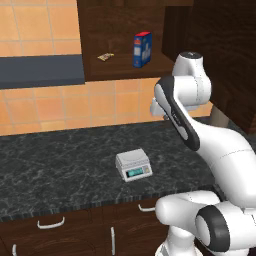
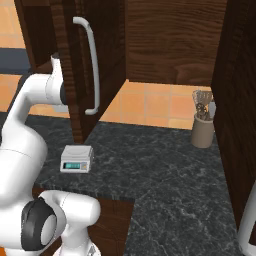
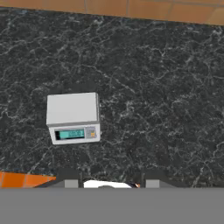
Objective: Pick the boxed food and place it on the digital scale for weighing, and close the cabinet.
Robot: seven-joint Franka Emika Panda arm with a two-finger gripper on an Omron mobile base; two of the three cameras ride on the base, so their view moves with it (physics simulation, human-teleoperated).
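Observation:
The boxed food (image 1: 142,49), a blue carton with a red top, stands upright on the shelf of the open cabinet (image 1: 125,20). The cabinet's door (image 2: 107,50) stands swung out, its silver bar handle (image 2: 93,65) facing the right base view. The digital scale (image 1: 133,164) sits on the dark counter below, its top bare and its greenish display to the front. In the hand view the scale (image 3: 73,117) lies at centre left, well beneath my gripper (image 3: 112,184). The gripper's fingertips (image 3: 72,183) stand wide apart with nothing between them, so it is open.
A flat yellowish snack packet (image 1: 105,56) lies on the shelf left of the carton. A utensil holder (image 2: 202,129) stands at the back right of the counter (image 1: 60,170). Drawers with curved handles (image 1: 50,223) run under the counter edge. A tall dark cabinet side (image 2: 240,100) rises at the right.

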